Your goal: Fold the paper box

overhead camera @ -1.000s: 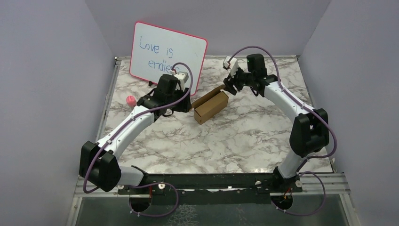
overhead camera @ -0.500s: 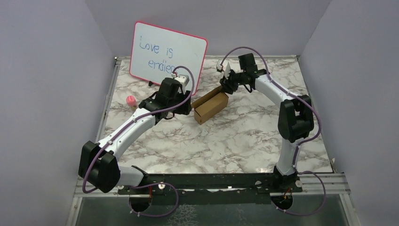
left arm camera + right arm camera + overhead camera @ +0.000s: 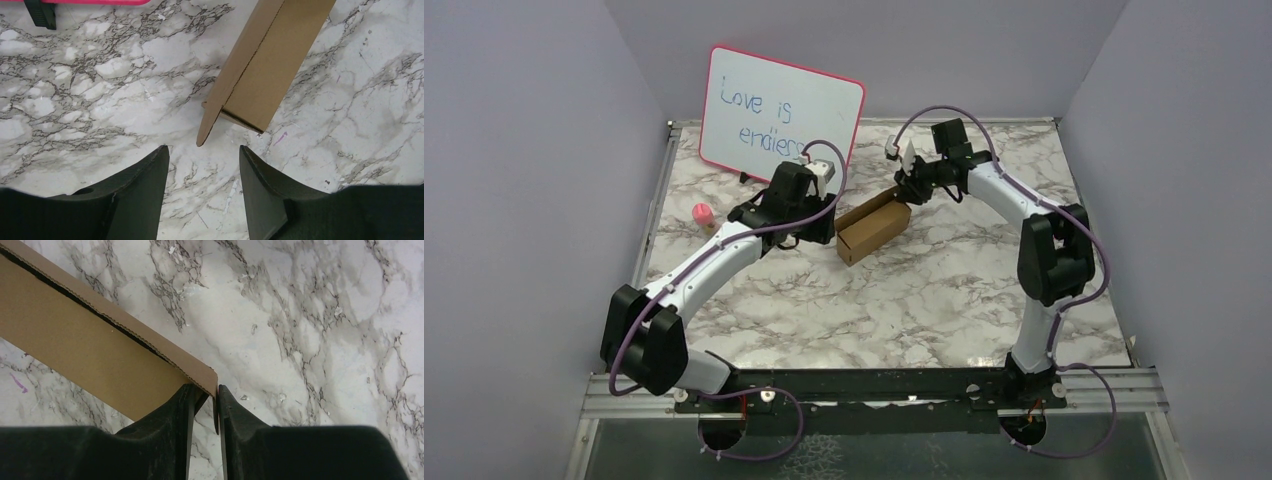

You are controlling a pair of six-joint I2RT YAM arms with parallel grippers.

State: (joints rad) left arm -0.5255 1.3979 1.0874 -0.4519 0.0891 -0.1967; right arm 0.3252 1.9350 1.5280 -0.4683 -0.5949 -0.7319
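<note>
The paper box (image 3: pixel 874 228) is a small brown cardboard box lying slantwise on the marble table (image 3: pixel 944 290). My left gripper (image 3: pixel 816 230) is at its near left end, open, with nothing between the fingers (image 3: pixel 145 190). In the left wrist view a loose flap (image 3: pixel 210 120) juts from the box (image 3: pixel 272 60) toward that gripper (image 3: pixel 202 150). My right gripper (image 3: pixel 908 190) is at the box's far end. There a cardboard flap's corner (image 3: pixel 202 376) sits between its narrowed fingers (image 3: pixel 235 415), against the right one. A slim gap remains on the left side. The box (image 3: pixel 85 340) stretches away to the left.
A pink-framed whiteboard (image 3: pixel 779 110) with blue writing leans at the back left, just behind my left arm. A small pink object (image 3: pixel 702 213) stands near the table's left edge. Purple walls enclose the table on three sides.
My right gripper has moved down onto the box's far end, and its jaws have narrowed around the flap corner. The left arm has edged toward the box.
</note>
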